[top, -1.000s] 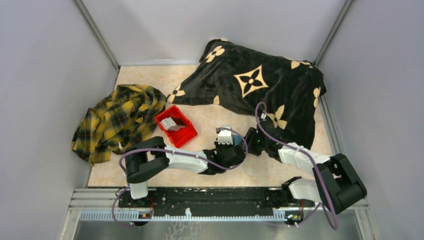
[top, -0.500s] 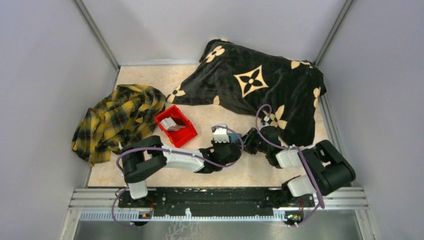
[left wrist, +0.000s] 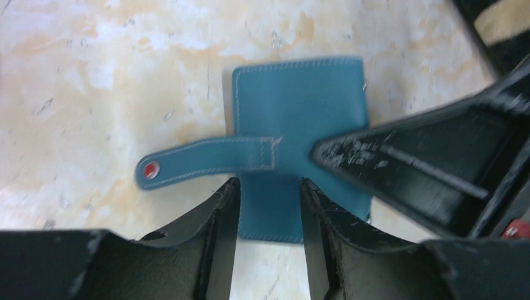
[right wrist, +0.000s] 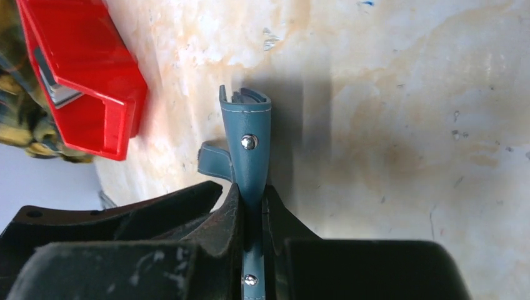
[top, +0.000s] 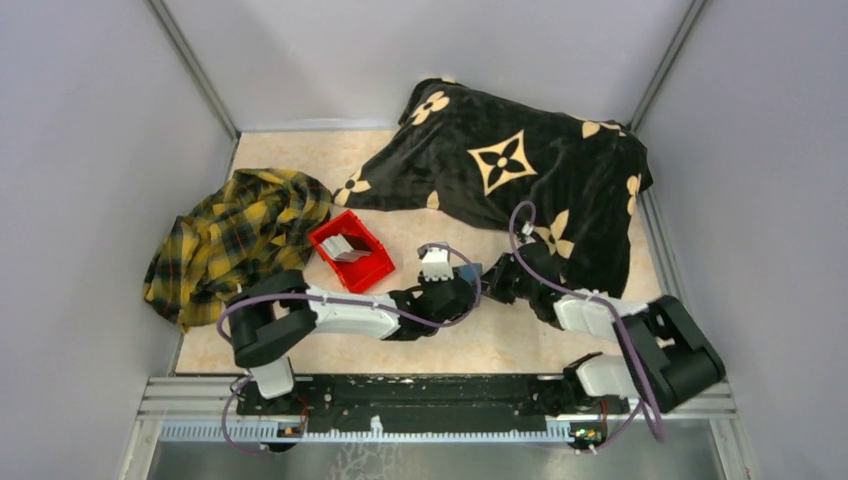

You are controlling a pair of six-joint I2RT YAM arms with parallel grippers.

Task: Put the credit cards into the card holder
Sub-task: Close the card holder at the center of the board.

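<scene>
Card holder (right wrist: 245,125) | pinched in right claw (right wrist: 252,191) | left claw (left wrist: 269,187) alongside

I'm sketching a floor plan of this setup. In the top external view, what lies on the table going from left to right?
In order: plaid cloth → red bin → card holder. The black blanket stretches from above the bin to the far right, so it is left out.

No word, number or brand name can be read anywhere. The only signs are tan four-petal flowers and a diamond-framed star printed on the black plush blanket (top: 520,170), beyond and right of the red plastic bin (top: 352,265).
</scene>
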